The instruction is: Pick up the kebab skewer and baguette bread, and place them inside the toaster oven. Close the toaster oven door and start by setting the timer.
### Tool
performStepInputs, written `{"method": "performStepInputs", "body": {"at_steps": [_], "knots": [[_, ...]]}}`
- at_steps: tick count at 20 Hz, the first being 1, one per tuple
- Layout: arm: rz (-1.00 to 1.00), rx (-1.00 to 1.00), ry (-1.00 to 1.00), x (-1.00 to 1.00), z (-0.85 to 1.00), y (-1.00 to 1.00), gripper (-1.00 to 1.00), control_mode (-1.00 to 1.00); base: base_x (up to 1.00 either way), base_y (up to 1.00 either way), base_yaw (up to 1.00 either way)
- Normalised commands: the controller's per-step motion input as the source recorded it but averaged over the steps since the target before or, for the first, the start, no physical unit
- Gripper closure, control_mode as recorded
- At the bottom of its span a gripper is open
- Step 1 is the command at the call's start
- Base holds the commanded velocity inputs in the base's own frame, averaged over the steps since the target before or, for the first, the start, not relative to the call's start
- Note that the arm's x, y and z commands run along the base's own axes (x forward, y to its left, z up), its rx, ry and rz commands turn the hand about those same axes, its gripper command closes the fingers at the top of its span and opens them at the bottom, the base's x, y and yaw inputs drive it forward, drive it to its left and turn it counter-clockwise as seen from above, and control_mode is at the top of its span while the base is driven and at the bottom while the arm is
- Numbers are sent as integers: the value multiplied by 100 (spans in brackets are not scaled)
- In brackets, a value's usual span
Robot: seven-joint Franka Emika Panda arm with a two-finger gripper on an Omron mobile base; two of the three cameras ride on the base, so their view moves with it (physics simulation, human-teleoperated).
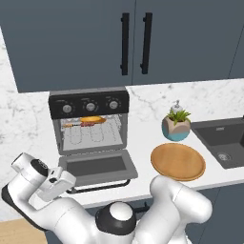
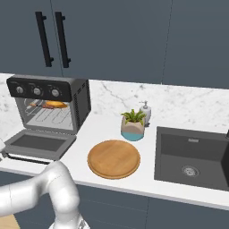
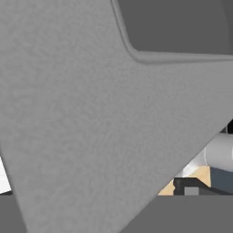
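Note:
The toaster oven (image 1: pixel 89 119) (image 2: pixel 49 105) stands on the counter with the toaster oven door (image 1: pixel 97 167) (image 2: pixel 40 143) folded down flat. On its upper rack lies the golden baguette bread (image 1: pixel 93 119) (image 2: pixel 54 104), and the kebab skewer (image 1: pixel 75 124) (image 2: pixel 36 105) lies just left of it. My gripper (image 1: pixel 70 185) sits low at the door's front left corner, close to the black handle bar. The grey door frame (image 3: pixel 91 113) looms right in front of the hand view and covers the fingers, so the jaws' state is hidden.
A round wooden plate (image 1: pixel 177 161) (image 2: pixel 113 159) lies right of the oven. Behind it stand a potted plant (image 1: pixel 176 126) (image 2: pixel 133 125) and a soap dispenser (image 2: pixel 145 112). The dark sink (image 1: pixel 224 140) (image 2: pixel 192 154) is at the right. Cabinets hang above.

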Motion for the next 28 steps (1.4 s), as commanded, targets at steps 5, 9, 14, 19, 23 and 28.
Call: {"method": "performStepInputs", "body": {"at_steps": [5, 9, 14, 19, 23, 28], "knots": [[0, 0, 3, 0, 0, 0, -100, -100, 0, 0, 0], [0, 0, 0, 0, 0, 0, -100, -100, 0, 0, 0], [0, 0, 0, 3, 0, 0, -100, -100, 0, 0, 0], [2, 0, -8, 1, 0, 0, -100, -100, 0, 0, 0], [12, 0, -23, -16, 0, 0, -100, -100, 0, 0, 0], [14, 7, -27, -6, -5, 0, -100, -100, 0, 0, 0]]}}
